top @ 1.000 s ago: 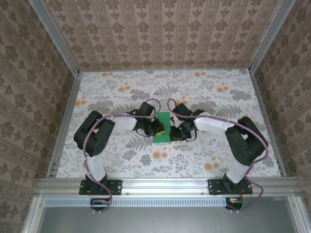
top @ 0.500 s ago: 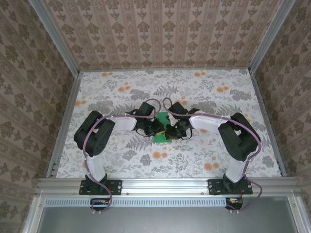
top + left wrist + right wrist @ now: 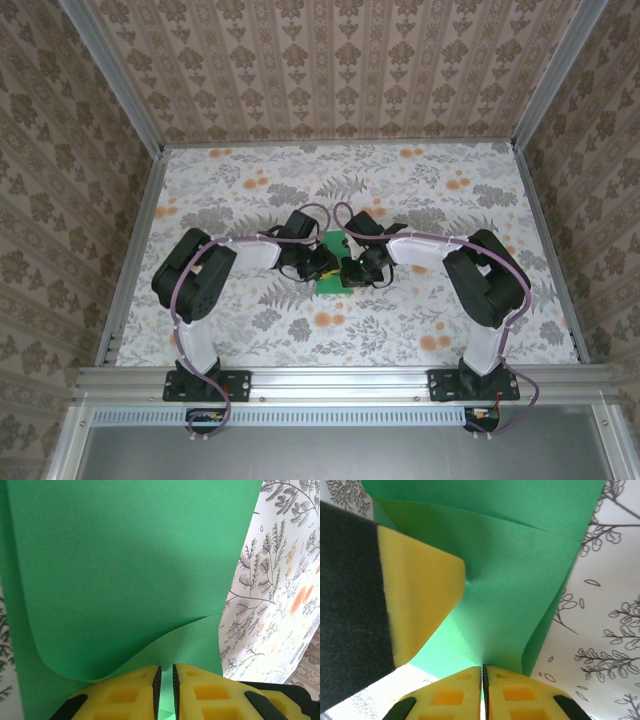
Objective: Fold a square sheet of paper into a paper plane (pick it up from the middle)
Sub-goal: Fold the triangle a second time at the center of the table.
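Your right arm (image 3: 470, 275) has swung inward; the right gripper (image 3: 483, 672) is nearly shut and the left gripper (image 3: 164, 675) slightly open at the thin bright green square paper sheet (image 3: 125, 570).

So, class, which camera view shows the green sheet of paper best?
The left wrist view: the green sheet of paper spreads across most of it, its curled fold and straight edge plain. The right wrist view gives a bent part close up; the top view, a small, half-covered patch.

square sheet of paper (image 3: 125, 570): smooth, matt; jaws: matt yellow; frame (image 3: 330, 380): brushed metal
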Tool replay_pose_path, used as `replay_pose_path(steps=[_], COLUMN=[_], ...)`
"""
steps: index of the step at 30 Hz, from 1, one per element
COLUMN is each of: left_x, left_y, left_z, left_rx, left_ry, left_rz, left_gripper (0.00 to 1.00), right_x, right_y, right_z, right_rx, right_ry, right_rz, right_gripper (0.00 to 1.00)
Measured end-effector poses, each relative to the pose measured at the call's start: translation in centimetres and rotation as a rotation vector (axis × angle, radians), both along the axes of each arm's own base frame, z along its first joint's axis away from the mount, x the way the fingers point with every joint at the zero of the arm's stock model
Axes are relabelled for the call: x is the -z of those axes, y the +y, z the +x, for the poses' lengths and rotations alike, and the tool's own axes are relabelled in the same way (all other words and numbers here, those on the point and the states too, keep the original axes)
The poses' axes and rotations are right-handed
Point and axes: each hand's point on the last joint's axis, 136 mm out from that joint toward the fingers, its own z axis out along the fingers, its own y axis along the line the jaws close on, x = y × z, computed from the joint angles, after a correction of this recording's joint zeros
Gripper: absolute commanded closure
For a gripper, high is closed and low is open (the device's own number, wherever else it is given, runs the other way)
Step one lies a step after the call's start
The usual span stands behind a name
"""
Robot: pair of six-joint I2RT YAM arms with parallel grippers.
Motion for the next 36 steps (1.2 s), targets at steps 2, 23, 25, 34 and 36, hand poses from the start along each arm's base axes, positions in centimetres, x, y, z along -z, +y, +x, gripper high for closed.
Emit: replay_pose_path(steps=[2,23,25,34,36], left_x=[0.0,-0.3,-0.3,-1.0,-1.3], left_y=[0.0,0.5,0.7,-0.3,-0.4], left_z=[0.0,-0.3,-0.5,-1.5,-1.6], left_rx=[0.001,-0.003,-0.006,0.029,0.034], left_ry=[0.000,-0.019,-0.022,-0.057,-0.064], left_rz=[-0.001,-0.037,-0.040,-0.068,-0.072], left_gripper=[0.80,0.87,0.87,0.88,0.88], right_x=[0.1,0.7,0.6,0.7,0.7], right_y=[-0.1,-0.5,-0.5,-0.5,-0.5], right_z=[-0.1,-0.4,-0.4,-0.4,-0.4], right_rx=[0.001,0.019,0.026,0.033,0.036], right_ry=[0.001,0.008,0.011,0.020,0.022], right_rz=[-0.005,0.005,0.009,0.022,0.024], right_gripper=[0.88,0.95,0.96,0.97,0.97])
